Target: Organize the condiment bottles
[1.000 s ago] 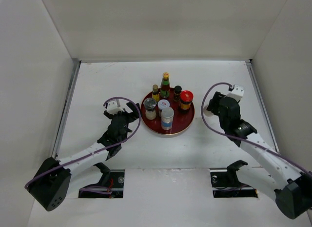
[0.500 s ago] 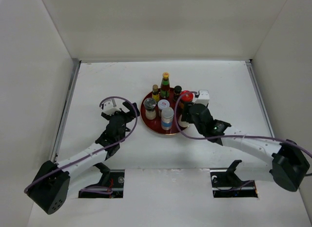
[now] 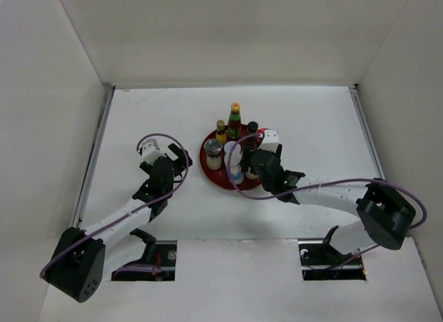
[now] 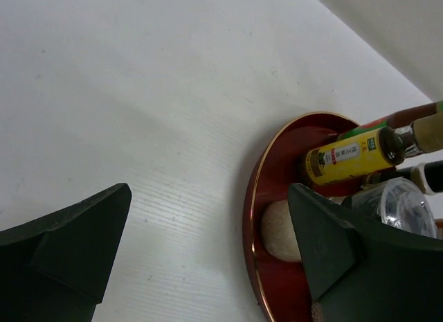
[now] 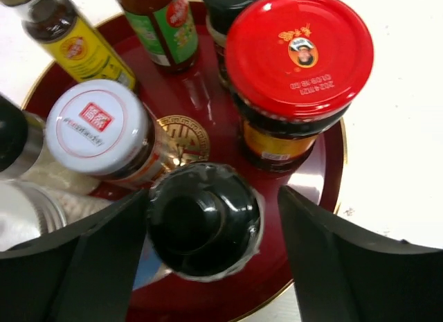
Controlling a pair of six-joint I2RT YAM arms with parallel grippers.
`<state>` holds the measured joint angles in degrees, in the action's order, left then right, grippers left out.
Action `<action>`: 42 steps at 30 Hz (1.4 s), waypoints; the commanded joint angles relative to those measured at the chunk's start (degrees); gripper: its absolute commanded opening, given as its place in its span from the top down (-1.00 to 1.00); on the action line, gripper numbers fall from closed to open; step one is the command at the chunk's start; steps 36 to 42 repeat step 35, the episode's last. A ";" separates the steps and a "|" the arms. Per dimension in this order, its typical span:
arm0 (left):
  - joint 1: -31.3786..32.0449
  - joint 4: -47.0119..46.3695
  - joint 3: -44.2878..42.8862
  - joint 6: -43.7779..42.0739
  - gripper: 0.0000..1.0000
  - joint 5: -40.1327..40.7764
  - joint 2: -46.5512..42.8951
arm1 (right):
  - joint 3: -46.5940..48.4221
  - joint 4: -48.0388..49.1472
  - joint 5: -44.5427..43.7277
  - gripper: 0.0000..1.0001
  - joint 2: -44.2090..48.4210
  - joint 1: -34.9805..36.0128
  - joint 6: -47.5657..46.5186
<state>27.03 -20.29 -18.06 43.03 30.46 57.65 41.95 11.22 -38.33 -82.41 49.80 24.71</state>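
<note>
Our right gripper [image 5: 211,204] swung in over the tray [image 5: 201,93], straddling the front jar [image 5: 204,228]. Our left gripper [image 3: 178,158] stayed beside the tray.

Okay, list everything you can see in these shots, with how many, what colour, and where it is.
table: one, white, under everything
tray: one, red with gold rim, table centre
green-necked bottle: one, yellow cap, back of tray
yellow-labelled bottle: one, dark, yellow cap, back left of tray
black-capped jar: one, dark, back right of tray
red-lidded jar: one, right side of tray
white-lidded jar: one, middle of tray
grey-lidded jar: one, left side of tray
dark-lidded jar: one, near side of tray, between the right hand's fingers
left hand: one, black, open, beside the tray's left rim
right hand: one, black, open, straddling the dark-lidded jar
</note>
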 commanded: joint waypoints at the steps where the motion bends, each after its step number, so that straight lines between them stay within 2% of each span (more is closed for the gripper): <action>1: 0.52 2.36 -3.55 1.10 -1.00 -0.84 0.27 | 3.05 2.76 -5.09 -0.73 4.52 1.13 -0.63; 6: 1.14 3.86 -4.70 0.92 -1.00 -0.84 -0.17 | 0.50 -2.69 -7.38 -1.00 16.38 0.61 -0.01; 10: 2.11 3.95 -5.22 0.57 -1.00 -0.93 0.01 | -2.22 -5.77 -7.38 -1.00 25.79 -3.52 0.08; 15: 2.90 5.44 -6.63 0.31 -1.00 -0.75 0.71 | -5.21 -6.22 -6.59 -1.00 32.56 -11.77 1.65; 21: 3.42 6.58 -7.42 0.04 -1.00 0.83 0.01 | -8.81 -5.60 -1.15 -1.00 33.64 -22.14 6.57; 25: 4.39 6.32 -6.99 -0.05 -1.00 2.15 0.88 | -12.41 -4.20 2.29 -1.00 32.05 -25.85 9.39; 42: 5.10 5.62 -8.39 -0.92 -1.00 2.32 3.52 | -14.71 -2.61 3.34 -1.00 32.05 -27.96 8.78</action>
